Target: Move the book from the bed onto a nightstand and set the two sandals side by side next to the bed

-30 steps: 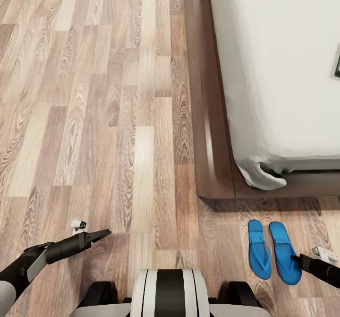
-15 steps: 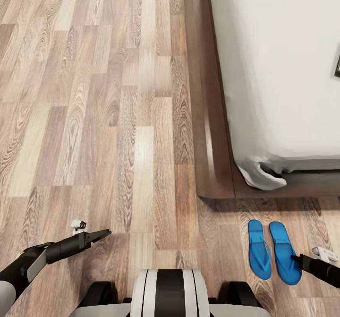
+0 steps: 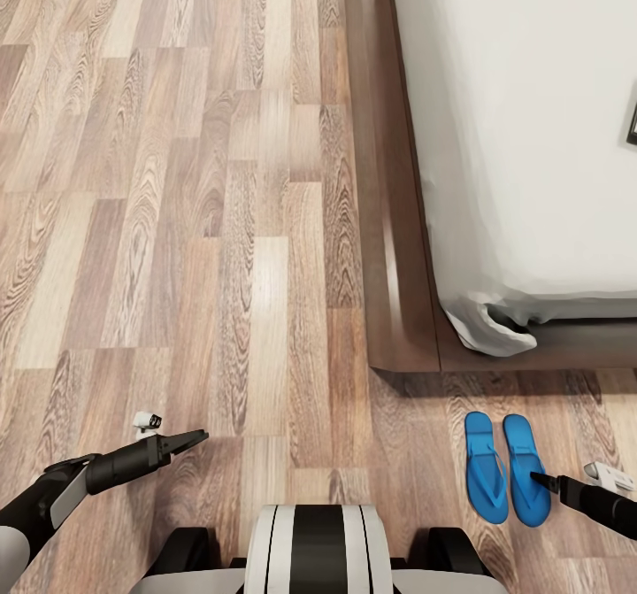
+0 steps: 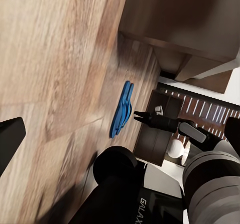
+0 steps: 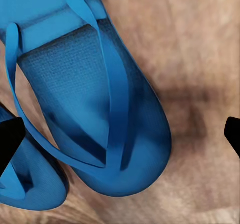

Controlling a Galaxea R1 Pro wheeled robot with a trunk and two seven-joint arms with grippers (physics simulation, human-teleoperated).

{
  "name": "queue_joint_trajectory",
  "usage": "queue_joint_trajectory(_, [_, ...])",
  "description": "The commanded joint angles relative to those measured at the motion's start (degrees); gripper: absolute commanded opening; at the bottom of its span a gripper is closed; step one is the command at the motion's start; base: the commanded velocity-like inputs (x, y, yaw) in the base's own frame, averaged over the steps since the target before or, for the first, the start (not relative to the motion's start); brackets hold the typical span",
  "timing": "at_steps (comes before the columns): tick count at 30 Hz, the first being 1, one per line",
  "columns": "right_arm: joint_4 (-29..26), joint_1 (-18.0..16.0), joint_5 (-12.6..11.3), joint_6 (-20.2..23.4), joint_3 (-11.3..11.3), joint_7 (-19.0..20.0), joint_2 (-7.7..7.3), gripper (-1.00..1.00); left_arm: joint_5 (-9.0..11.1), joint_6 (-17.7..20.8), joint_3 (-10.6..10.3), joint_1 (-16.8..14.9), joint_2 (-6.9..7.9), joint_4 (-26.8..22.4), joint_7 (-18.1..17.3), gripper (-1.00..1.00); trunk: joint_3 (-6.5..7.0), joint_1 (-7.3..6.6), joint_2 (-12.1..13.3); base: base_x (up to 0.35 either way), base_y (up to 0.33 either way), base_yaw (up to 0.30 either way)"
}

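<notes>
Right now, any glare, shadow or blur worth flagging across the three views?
Head view: pale glare streak on the bed base, dark shadow under its foot edge. Left wrist view: floor grain smeared, sandals small. Right wrist view: sandal sharp, soft shadow on the floor beside it.

The floor (image 3: 221,222) is showing light-brown wood planks with strong grain and a soft sheen. The bed (image 3: 389,222) base is looking like dark-brown wood, smooth and slightly glossy, while its mattress (image 3: 531,134) is appearing as plain, matt, light-grey cloth. The two sandals (image 3: 506,468) are reading as bright blue rubbery material, their footbeds finely textured under smoother straps. The left gripper (image 3: 196,437) is looking matt black.
</notes>
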Motion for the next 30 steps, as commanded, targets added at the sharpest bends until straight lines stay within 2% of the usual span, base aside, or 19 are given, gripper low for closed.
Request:
queue_joint_trajectory(1, [0.0, 0.0, -0.4, 0.5, -0.2, 0.1, 0.01, 1.00, 0.4, 0.6, -0.4, 0.0, 0.07, 0.0, -0.1, 1.00, -0.03, -0.01, 0.0, 0.000, 0.000, 0.000])
queue_joint_trajectory(5, [0.0, 0.0, -0.4, 0.5, -0.2, 0.1, 0.01, 1.00, 0.4, 0.6, -0.4, 0.0, 0.07, 0.0, -0.1, 1.00, -0.03, -0.01, 0.0, 0.000, 0.000, 0.000])
queue_joint_trajectory(25, [0.0, 0.0, -0.5, 0.5, -0.3, 0.2, -0.14, 1.00, 0.3, 0.6, -0.4, 0.0, -0.07, 0.0, -0.1, 1.00, 4.40, -0.52, 0.3, 0.000, 0.000, 0.000])
queue_joint_trajectory(30, [0.0, 0.0, -1.5, 0.7, -0.5, 0.3, -0.47, 1.00, 0.1, 0.5, -0.7, 0.0, -0.20, 0.1, 0.2, 1.00, 5.51, -0.65, 0.3, 0.000, 0.000, 0.000])
